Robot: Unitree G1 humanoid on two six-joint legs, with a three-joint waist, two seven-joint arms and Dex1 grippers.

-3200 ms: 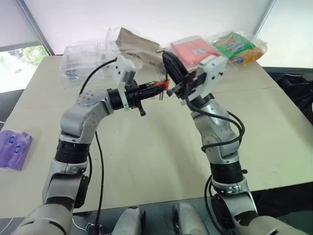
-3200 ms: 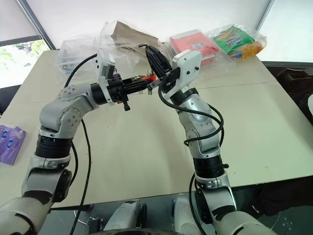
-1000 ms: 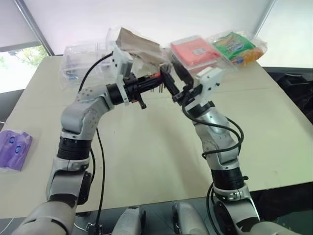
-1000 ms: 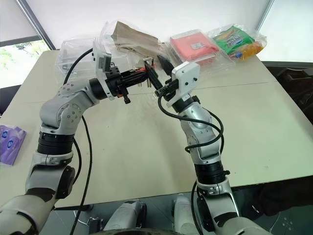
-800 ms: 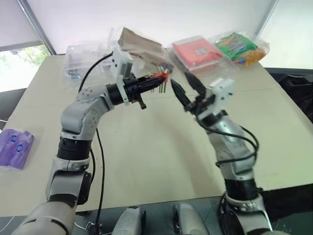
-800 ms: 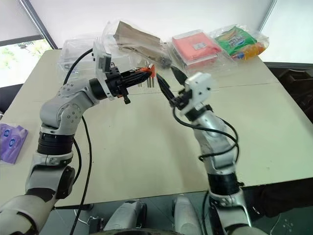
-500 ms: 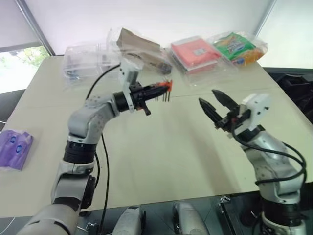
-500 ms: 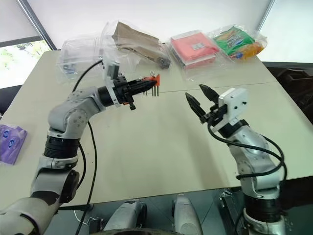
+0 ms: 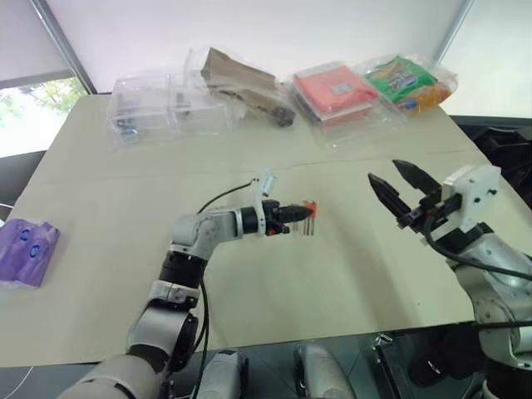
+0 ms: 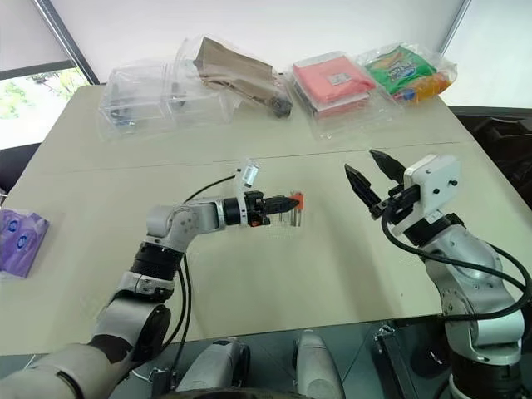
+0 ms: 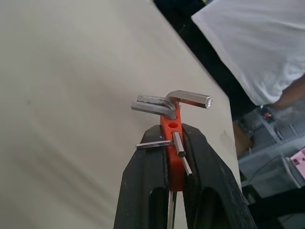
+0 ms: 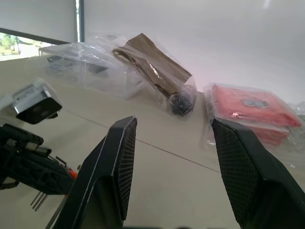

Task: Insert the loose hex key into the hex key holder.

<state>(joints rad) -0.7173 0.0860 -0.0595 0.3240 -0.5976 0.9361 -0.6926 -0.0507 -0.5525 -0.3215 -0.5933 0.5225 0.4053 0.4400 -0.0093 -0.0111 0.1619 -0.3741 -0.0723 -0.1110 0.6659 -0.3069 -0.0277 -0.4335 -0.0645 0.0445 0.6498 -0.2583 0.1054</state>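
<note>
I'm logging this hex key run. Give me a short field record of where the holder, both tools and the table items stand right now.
holder: hex key holder, orange, several keys seated
left tool: left tool shut on the holder, low over the table
right tool: right tool open, empty, raised, apart from the holder
far edge of table: clear boxes, brown packet, red packet, green packet
left edge of table: purple packet

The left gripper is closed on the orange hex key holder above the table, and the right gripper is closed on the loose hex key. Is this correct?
Not quite. The right gripper is open and holds nothing, as the right wrist view shows. The rest is right: the left gripper is closed on the hex key holder above the table.
</note>
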